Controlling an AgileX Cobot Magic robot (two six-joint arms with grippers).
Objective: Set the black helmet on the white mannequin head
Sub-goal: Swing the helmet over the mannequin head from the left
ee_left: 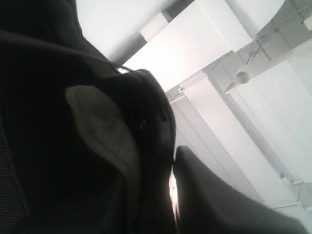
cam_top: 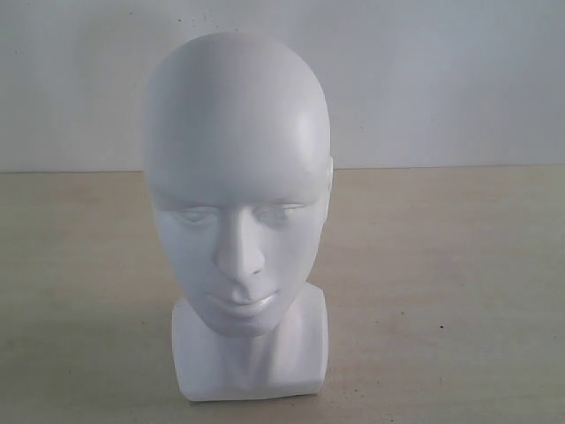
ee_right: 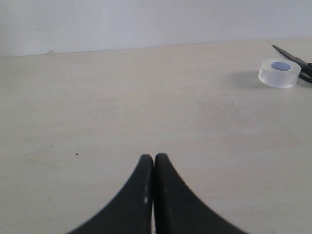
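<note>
black helmet [ee_left: 58, 161] only in L wrist | L hand unclear | R hand [ee_right: 154, 163] pinched

A clear tape roll [ee_right: 279, 73] lies on the pale table [ee_right: 97, 107], just beside a thin black tool [ee_right: 303, 62].

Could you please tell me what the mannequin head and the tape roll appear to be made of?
The head looks like moulded plastic, white with a soft sheen: a pale highlight sits on its forehead and the skin is smooth and seamless. The tape roll is probably clear plastic film, as its wall looks translucent and whitish.
</note>
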